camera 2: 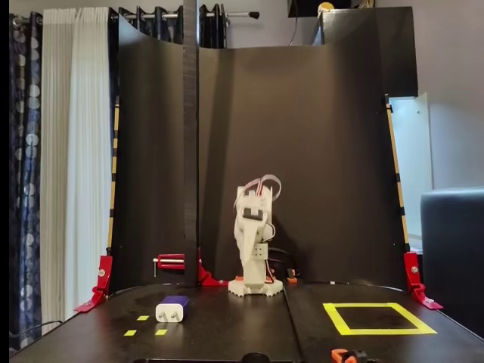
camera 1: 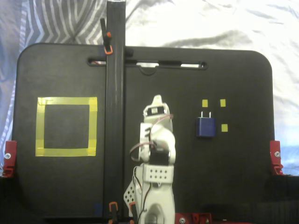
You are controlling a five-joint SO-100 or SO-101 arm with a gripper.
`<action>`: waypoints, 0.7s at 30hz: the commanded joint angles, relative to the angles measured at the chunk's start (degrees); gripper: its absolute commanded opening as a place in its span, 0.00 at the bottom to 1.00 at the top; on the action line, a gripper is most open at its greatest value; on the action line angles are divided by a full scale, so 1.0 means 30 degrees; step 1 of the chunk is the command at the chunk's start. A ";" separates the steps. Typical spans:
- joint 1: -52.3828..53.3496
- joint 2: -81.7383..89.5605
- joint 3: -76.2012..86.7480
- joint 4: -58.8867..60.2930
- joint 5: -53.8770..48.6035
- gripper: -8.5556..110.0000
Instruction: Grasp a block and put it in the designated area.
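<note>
Gripper: the gripper (camera 1: 157, 100) is seen reaching forward from the end of the arm in a fixed view from above, with its tip pointed toward the far edge of the board. Nothing is held in it. The fingers look pressed together, but the picture is blurry there, so it cannot be told for sure if they are closed.

Arm: the white arm (camera 2: 253, 242) is seen tucked in and standing up over its base in the fixed view from the front. A bundle of wires is looped over its top.

Block: the block (camera 1: 205, 126) is laid flat on the board, to the right of the arm in the view from above, and apart from it. Its two prongs are pointed toward the far edge. In the front view the block (camera 2: 172, 308) is seen on the left, with its pale end turned to the camera.

Small yellow squares: three small yellow squares (camera 1: 224, 128) are seen close by the block in the view from above.

Designated area: the designated area (camera 1: 94, 126) is marked on the other side of the arm, well apart from the block. Nothing is seen inside it.

Board: the black board (camera 1: 233, 168) is held by red clamps (camera 1: 275, 156) at its sides.

Post: a dark post (camera 1: 115, 93) is seen between the arm and the designated area.
</note>
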 commanded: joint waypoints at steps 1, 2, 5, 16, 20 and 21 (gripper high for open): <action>0.0234 -0.1641 -0.2959 0.0996 -0.1963 0.07; 0.0293 -0.2227 -0.3750 0.1406 -0.2549 0.07; 0.0527 -0.4014 -0.6152 0.3047 -0.4541 0.07; 0.2197 -0.9609 -0.9316 0.5918 -1.6143 0.07; 0.3340 -1.1104 -0.9316 0.6328 -1.9893 0.07; 0.3691 -1.1396 -0.9316 0.6475 -2.0830 0.07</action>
